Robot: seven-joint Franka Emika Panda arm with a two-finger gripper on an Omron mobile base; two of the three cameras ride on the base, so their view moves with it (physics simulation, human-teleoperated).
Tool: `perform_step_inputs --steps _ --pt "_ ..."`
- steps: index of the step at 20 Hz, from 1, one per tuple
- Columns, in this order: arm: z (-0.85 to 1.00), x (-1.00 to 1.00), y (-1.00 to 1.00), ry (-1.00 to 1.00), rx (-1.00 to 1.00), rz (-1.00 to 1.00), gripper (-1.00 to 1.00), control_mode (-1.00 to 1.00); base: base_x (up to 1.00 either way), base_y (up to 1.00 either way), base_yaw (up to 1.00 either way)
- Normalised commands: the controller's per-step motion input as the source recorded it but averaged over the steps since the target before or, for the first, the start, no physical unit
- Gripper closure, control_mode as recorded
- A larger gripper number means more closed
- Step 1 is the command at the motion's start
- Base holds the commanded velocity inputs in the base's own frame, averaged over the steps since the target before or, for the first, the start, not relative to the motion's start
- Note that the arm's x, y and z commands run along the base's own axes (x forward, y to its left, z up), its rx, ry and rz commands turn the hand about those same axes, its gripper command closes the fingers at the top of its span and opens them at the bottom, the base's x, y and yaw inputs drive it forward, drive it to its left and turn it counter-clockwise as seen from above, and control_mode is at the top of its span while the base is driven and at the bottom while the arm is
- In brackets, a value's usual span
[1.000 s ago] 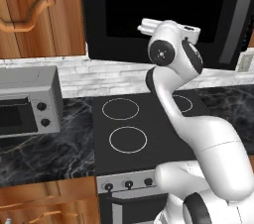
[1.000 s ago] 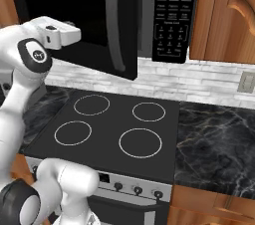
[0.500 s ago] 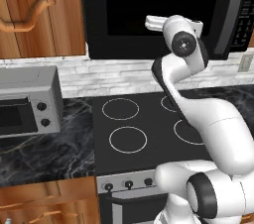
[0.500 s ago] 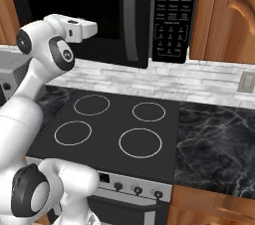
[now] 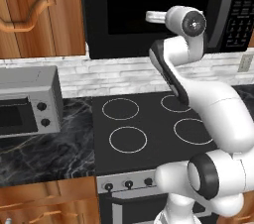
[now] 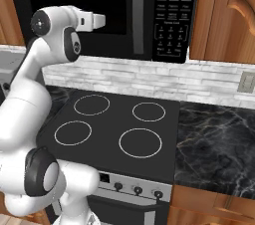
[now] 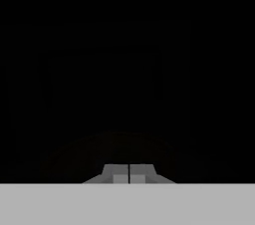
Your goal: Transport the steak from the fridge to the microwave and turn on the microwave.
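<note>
wood cabinets and a pale brick backsplash frame a black marble counter. at far left in the left base view sits a silver toaster oven, then the black cooktop with four ring burners. above it hangs the microwave, its keypad on the right. the gripper is raised level in front of the microwave's dark window, fingers pressed together, clenched on nothing; whether it touches the glass cannot be told. no steak can be made out in that dark window
</note>
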Motion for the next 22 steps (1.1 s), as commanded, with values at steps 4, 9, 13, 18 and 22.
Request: perform_step_inputs --steps 4,9,13,18,22 --pt "0.00 0.58 -0.08 0.08 0.00 0.02 1.00 -1.00 0.00 0.00 0.00" --pt "0.00 0.34 -0.10 0.00 0.00 0.00 1.00 -1.00 0.00 0.00 0.00" --pt "-0.06 0.23 -0.18 0.00 0.00 0.01 1.00 -1.00 0.00 0.00 0.00" --pt "0.00 0.22 -0.16 0.00 0.03 0.00 1.00 -1.00 0.00 0.00 0.00" --pt "0.00 -0.01 -0.19 0.00 0.17 0.00 1.00 -1.00 0.00 0.00 0.00"
